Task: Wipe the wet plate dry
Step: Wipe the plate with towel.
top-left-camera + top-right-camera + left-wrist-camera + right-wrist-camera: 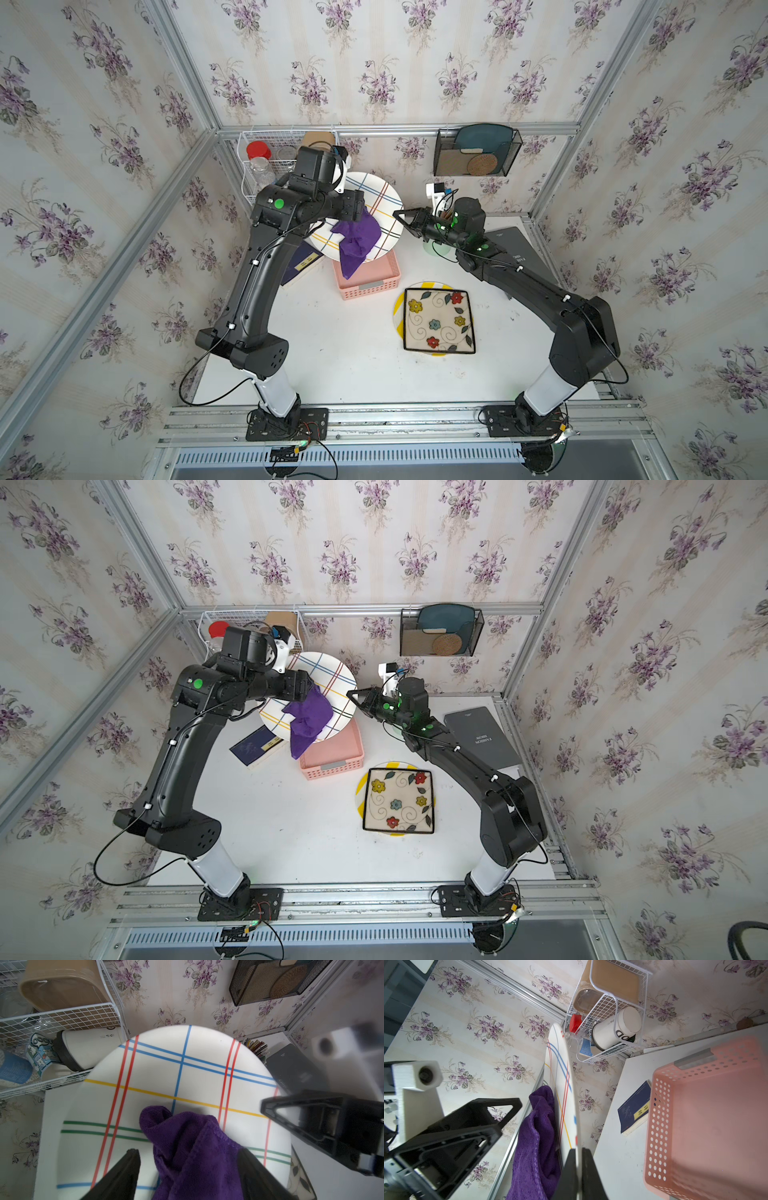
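Above the pink basket (368, 282) hangs the white plate (376, 195) with coloured check lines, tilted steeply and clear of the worktop (353, 353). The purple cloth (357, 241) lies bunched against the plate's face, its lower end dangling past the rim toward the basket's left wall. The right gripper (579, 1150) reaches in over the basket's right side, and the right wrist view shows its jaws clamped on the plate's rim, one finger on each face. The left gripper (187, 1151) comes in from above the basket's left side. Its jaws stand wide apart in front of the plate, and the cloth sits between them, brushing one finger (249, 1163) and a little apart from the other. A blue book (301, 264) lies just beside the basket's left wall. A square flowered dish (438, 318) rests on a yellow-striped round plate (428, 286) near the basket's front right corner. A white wire rack (266, 166) with jars hangs on the wall behind the basket.
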